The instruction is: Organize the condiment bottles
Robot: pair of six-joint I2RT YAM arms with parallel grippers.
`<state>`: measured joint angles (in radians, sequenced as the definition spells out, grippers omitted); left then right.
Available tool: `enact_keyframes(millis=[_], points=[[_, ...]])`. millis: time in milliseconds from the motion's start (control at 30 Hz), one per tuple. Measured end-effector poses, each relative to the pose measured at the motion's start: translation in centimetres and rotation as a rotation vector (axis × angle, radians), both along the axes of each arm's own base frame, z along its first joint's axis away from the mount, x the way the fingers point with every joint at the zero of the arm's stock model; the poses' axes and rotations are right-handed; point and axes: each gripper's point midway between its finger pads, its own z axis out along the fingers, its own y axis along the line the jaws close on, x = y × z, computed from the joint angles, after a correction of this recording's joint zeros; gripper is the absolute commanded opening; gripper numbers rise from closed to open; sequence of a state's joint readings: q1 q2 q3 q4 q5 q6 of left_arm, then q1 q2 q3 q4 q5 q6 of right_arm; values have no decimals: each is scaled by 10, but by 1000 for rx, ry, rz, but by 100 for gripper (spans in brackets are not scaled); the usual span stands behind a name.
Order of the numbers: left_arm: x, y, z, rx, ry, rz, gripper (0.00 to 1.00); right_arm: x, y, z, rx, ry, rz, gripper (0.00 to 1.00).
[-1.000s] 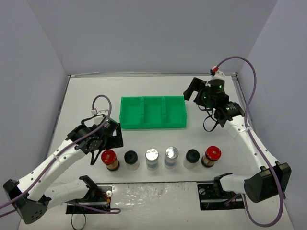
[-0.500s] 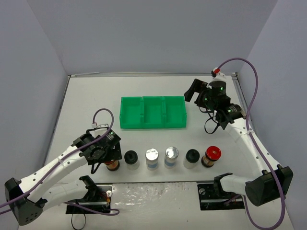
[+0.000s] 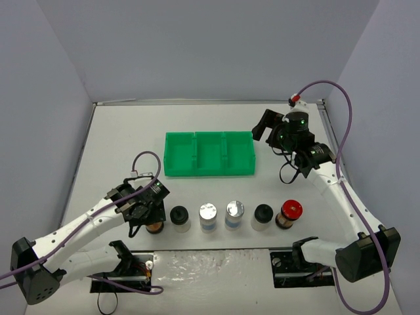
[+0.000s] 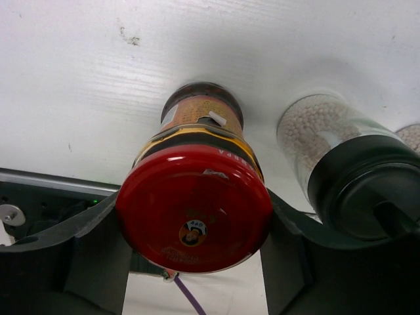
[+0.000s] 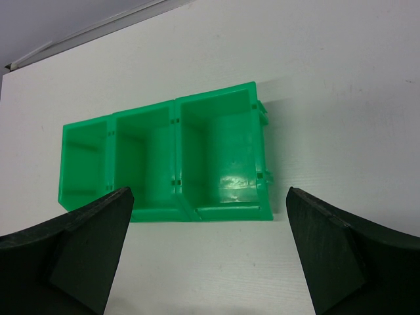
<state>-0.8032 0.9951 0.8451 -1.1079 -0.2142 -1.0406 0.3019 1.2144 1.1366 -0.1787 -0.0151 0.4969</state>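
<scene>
Six condiment bottles stand in a row near the table's front. My left gripper is shut on the leftmost one, a red-capped dark jar, which still stands on the table. Its fingers press both sides of the cap. To its right in the row are a black-capped pale jar, two silver-capped jars, another black-capped jar and a second red-capped jar. My right gripper hangs open and empty beside the right end of the green tray.
The three-compartment green tray lies empty behind the row, ahead of my right gripper. The black-capped jar stands close beside the held jar. Arm bases and mounting plates line the front edge.
My left gripper has moved toward the front over the leftmost red-capped jar and closed on its cap. The right arm has hardly moved and stays open.
</scene>
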Motion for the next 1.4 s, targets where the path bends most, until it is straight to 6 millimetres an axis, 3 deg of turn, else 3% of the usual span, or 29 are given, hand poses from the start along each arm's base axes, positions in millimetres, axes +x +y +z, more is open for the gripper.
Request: enact_keyframes(millis=[300, 367, 600, 767, 1267, 1400], points=[[2, 5, 8, 36, -13, -4, 0, 0, 0, 0, 0, 0, 0, 100], [7, 7, 23, 61, -35, -13, 0, 0, 0, 0, 0, 1, 0, 100], [64, -16, 118, 37, -278, -65, 0, 0, 0, 0, -1, 0, 0, 100], [102, -32, 146, 87, -340, -124, 0, 0, 0, 0, 0, 1, 0, 100], [272, -68, 121, 117, -326, -168, 0, -2, 0, 3, 10, -7, -4, 100], [300, -81, 116, 97, -333, -198, 0, -3, -4, 5, 3, -12, -22, 100]])
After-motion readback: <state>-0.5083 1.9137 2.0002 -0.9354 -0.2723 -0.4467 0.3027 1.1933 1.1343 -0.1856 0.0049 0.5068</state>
